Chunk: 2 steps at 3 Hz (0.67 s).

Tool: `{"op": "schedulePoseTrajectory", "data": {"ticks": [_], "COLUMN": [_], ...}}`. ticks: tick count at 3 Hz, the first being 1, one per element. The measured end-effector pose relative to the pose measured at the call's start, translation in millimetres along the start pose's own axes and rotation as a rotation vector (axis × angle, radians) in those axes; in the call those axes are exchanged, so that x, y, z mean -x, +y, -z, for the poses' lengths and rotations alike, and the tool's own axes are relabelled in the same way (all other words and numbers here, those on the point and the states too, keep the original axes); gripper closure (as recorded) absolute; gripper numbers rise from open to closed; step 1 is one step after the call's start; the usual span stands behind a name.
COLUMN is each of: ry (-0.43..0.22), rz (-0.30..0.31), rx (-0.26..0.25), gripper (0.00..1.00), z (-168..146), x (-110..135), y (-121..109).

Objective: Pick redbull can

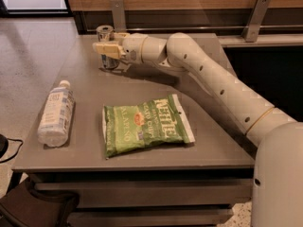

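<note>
The redbull can (104, 31) stands upright near the far left edge of the grey table (203, 141); its silver top and a strip of its lower body show. My gripper (106, 41) reaches in from the right at can height. It is open, with one finger (105, 47) across the front of the can and the other behind it, so the can sits between them. The can still rests on the table.
A clear water bottle (56, 113) with a white cap lies on its side at the left. A green chip bag (146, 124) lies flat in the middle front. A wooden wall with metal brackets (118, 12) runs along the back edge.
</note>
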<state>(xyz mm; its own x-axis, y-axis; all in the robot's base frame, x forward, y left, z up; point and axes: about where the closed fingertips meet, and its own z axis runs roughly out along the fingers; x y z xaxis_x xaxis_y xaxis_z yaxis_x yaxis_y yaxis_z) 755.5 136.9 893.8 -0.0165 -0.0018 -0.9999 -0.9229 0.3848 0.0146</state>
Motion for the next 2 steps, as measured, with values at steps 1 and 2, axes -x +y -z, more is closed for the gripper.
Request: {"op": "schedulePoseTrajectory", "data": {"ticks": [1, 2], "ry": [0.0, 0.0], "rz": [0.0, 0.001], "rx": [0.006, 0.015], "gripper": [0.77, 1.0], "z": [-3.2, -6.4], "x": [0.1, 1.8], "y": [2.7, 5.8]}}
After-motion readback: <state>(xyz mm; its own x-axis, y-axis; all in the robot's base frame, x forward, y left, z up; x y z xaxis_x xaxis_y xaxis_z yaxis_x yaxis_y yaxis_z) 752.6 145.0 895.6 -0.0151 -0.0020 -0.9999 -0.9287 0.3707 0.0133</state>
